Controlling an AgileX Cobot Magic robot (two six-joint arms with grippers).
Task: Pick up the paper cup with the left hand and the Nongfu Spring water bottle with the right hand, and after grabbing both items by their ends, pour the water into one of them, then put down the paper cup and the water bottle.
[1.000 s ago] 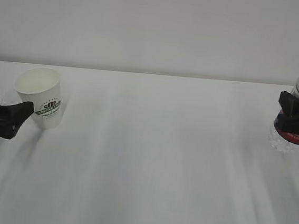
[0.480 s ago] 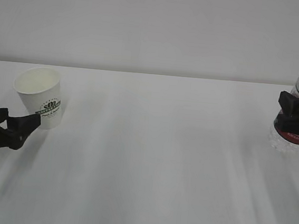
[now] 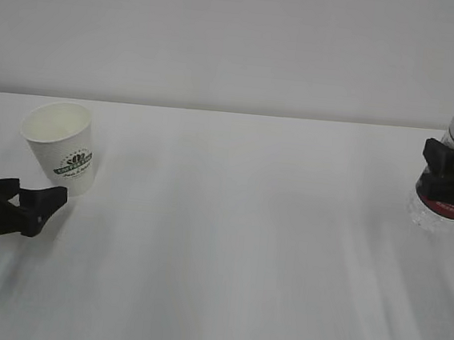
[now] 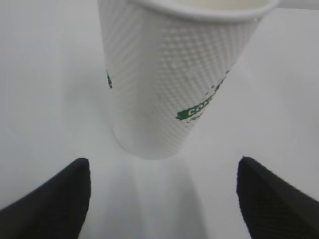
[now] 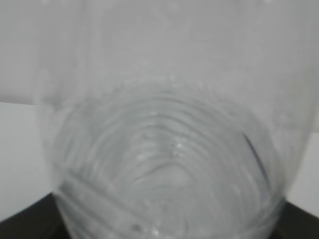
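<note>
Since the earlier frame, the left pincer (image 3: 43, 200) had come down lower, with the paper cup (image 3: 59, 147) standing free on the white table (image 3: 236, 243), jaws spread wide just short of it. At the far right edge, the right pincer (image 3: 452, 171) gripped the upright Nongfu Spring water bottle (image 3: 448, 209) around its red label.

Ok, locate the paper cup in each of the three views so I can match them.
Exterior view: paper cup at far left, standing on the white table.
Left wrist view: it fills the top centre, beyond the two black fingers.
Right wrist view: not in it.
Shared landmark: the cup's green logo.
</note>
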